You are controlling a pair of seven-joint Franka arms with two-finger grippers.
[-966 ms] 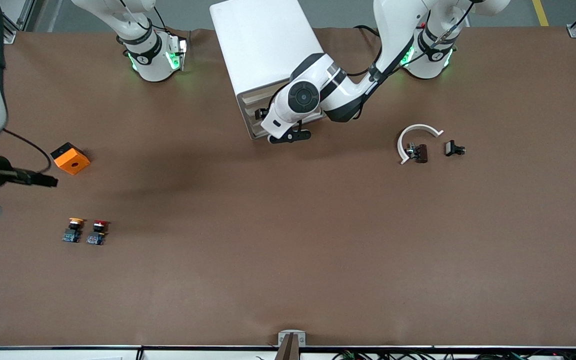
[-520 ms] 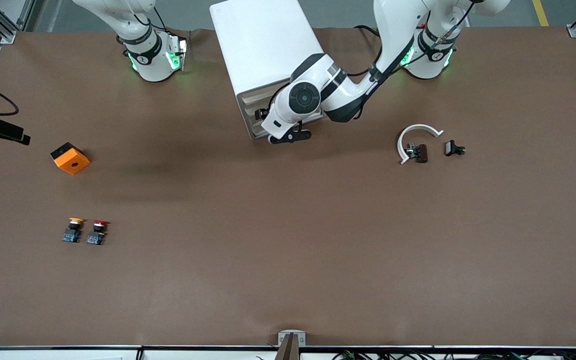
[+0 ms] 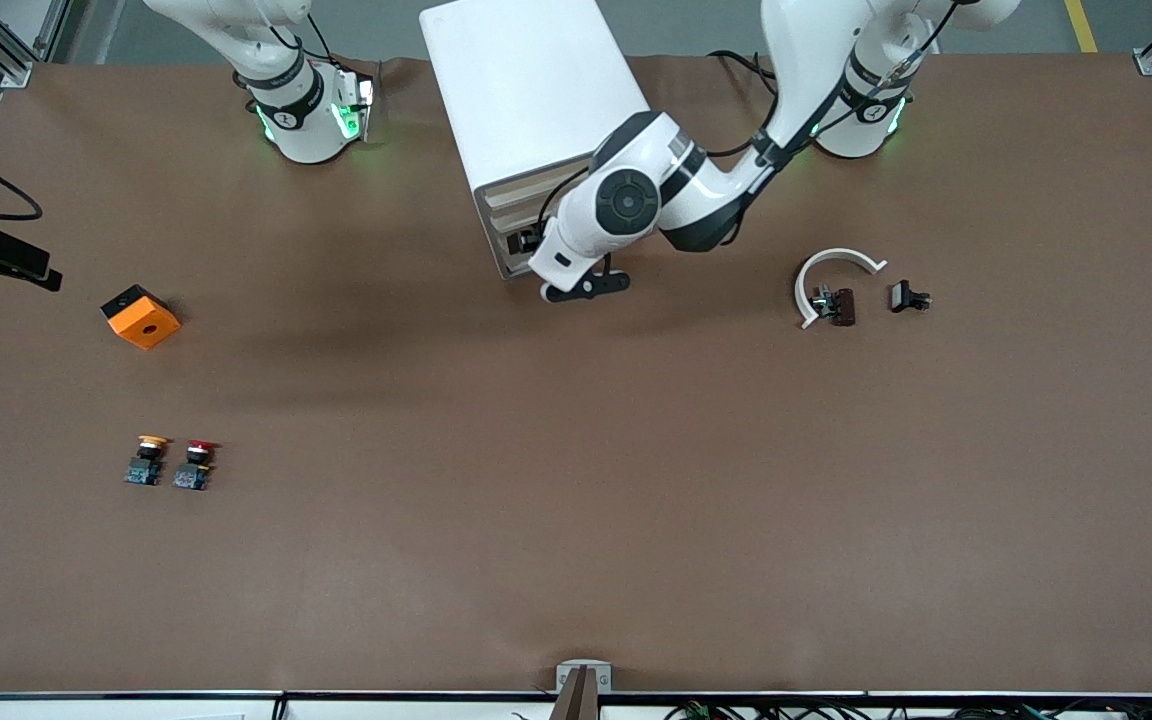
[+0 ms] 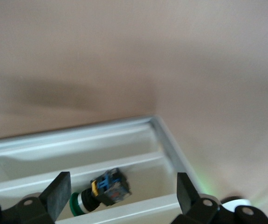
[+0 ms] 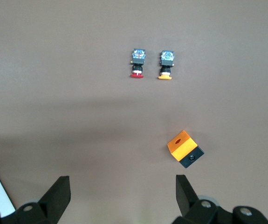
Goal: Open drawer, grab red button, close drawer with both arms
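The white cabinet [image 3: 526, 90] stands between the arm bases. My left gripper [image 3: 528, 240] is at its drawer front, open. In the left wrist view the gripper [image 4: 123, 200] hangs over an open white drawer [image 4: 164, 135] that holds a green-capped button with a blue base [image 4: 101, 190]. The red button [image 3: 196, 462] lies on the table at the right arm's end, also in the right wrist view [image 5: 137, 63]. My right gripper [image 3: 31, 270] is high over that end of the table, open and empty [image 5: 123, 200].
A yellow-capped button [image 3: 146, 460] lies beside the red one. An orange cube [image 3: 140, 316] sits farther from the front camera than both. A white curved piece [image 3: 831, 275], a brown part [image 3: 839, 305] and a small black part [image 3: 908, 297] lie toward the left arm's end.
The right arm has moved up and toward the front view's left edge, and only its gripper shows. The left hand has shifted slightly nearer the front camera at the cabinet front.
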